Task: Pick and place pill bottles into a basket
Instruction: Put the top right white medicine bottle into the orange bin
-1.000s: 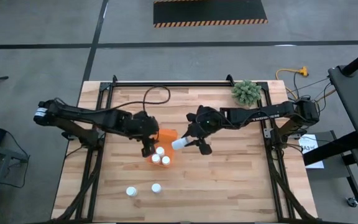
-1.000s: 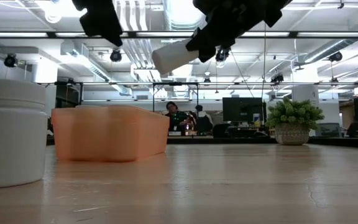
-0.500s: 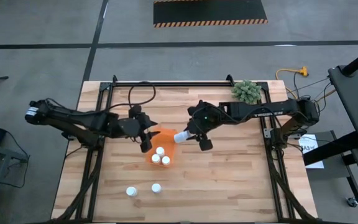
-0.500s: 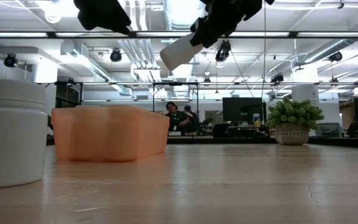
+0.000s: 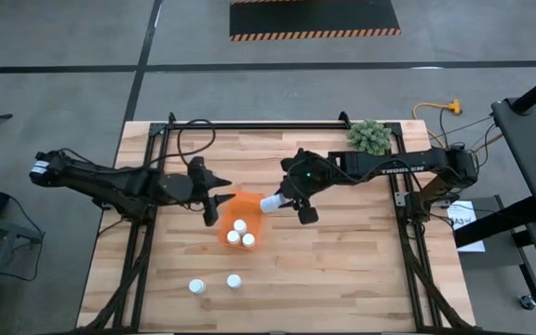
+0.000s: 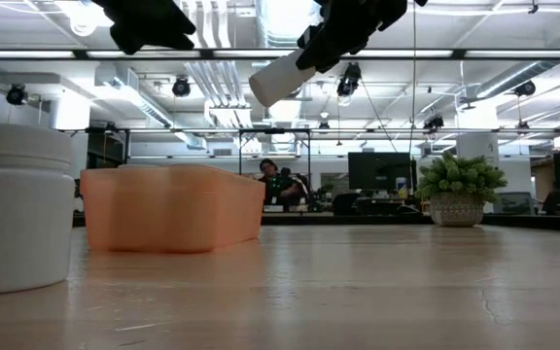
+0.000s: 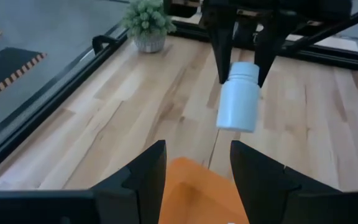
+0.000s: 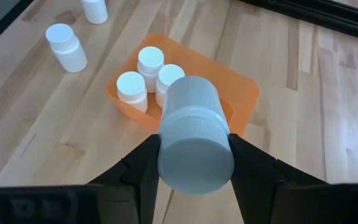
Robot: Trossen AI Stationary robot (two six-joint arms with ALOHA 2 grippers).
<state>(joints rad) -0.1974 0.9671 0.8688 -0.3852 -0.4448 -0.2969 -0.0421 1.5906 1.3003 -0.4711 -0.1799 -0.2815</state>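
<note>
My right gripper (image 5: 280,203) is shut on a white pill bottle (image 5: 272,204) and holds it in the air just past the far right corner of the orange basket (image 5: 252,207). Three white-capped bottles (image 8: 149,78) stand upright in the basket. Two more bottles (image 5: 196,287) (image 5: 234,280) stand on the table toward the near edge. My left gripper (image 5: 218,201) hovers at the basket's left side, fingers a little apart and nothing between them; in its wrist view (image 7: 197,149) the basket (image 7: 197,190) shows through the gap. My right gripper pinches the bottle's cap end (image 7: 243,72) between its two fingers. The fingers (image 7: 220,56) slant down from the table's right side. The bottle hangs clear of table and basket, tilted, its base (image 6: 261,89) pointing down toward the basket.
A green potted plant (image 5: 368,138) stands at the far right corner. Black frame rails (image 5: 249,124) run along the far and side edges. Bare wood lies right of the basket and along the near edge.
My left gripper has risen a little at the basket's left side and tipped up closer to level. My right gripper has risen a little with the bottle, which stays pinched and tilted, then held still.
</note>
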